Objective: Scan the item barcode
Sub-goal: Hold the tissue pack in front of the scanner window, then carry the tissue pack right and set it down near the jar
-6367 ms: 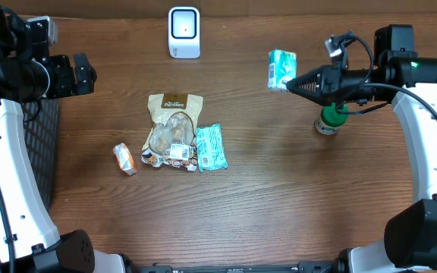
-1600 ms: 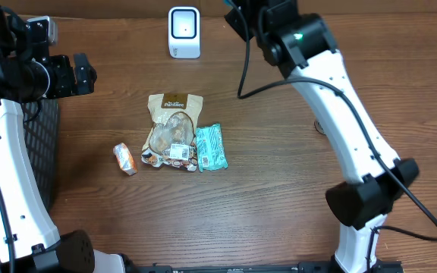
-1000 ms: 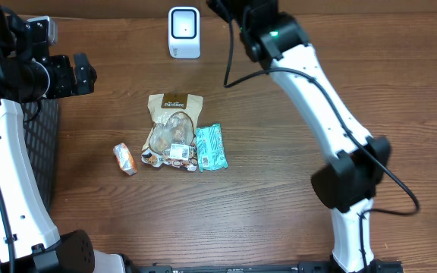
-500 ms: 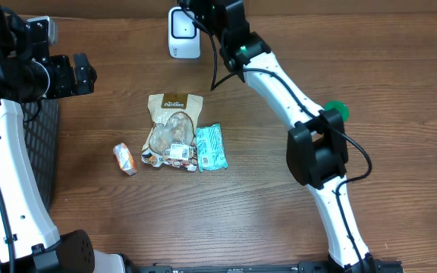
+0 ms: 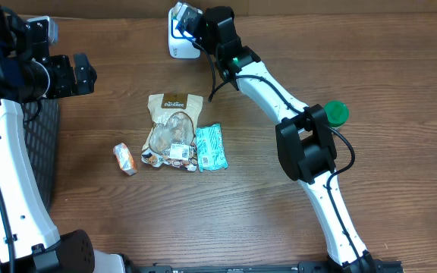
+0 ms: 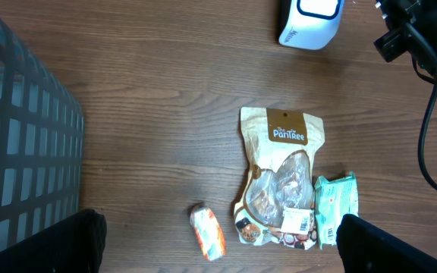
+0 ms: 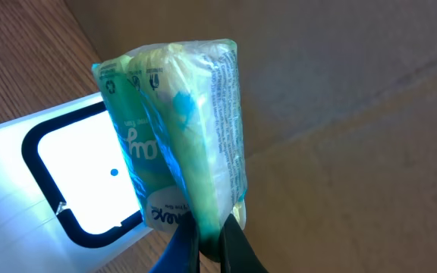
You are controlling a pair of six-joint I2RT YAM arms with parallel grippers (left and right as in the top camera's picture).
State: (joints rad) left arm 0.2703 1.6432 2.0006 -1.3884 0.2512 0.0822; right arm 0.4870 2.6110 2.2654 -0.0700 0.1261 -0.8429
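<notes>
At the far left edge a dark mesh basket is seen, with the left gripper hung above its inner side. Its jaws are spread wide and nothing is held or touched by them.

Right of the basket, on the wooden table, a small orange snack packet is laid; its print cannot be read. Next to the right a brown pouch is found, marked "PanTree" on its far end, with a white sticker near its near right corner. A teal packet is laid touching the pouch's right edge; its lettering is too small to read.

Farther back, by the far edge of the table, a white scanner with a lit window framed in black is stood before a cardboard wall. The green packet is held upright just in front of that window. The packet is clenched at its lower end by the right gripper, the jaws pressed tight on it. Fine print and small symbols are seen on the wrapper but cannot be made out.

Well to the right a green cap is seen beside the right arm. Bare wood is left across the near side and the right half of the table.
</notes>
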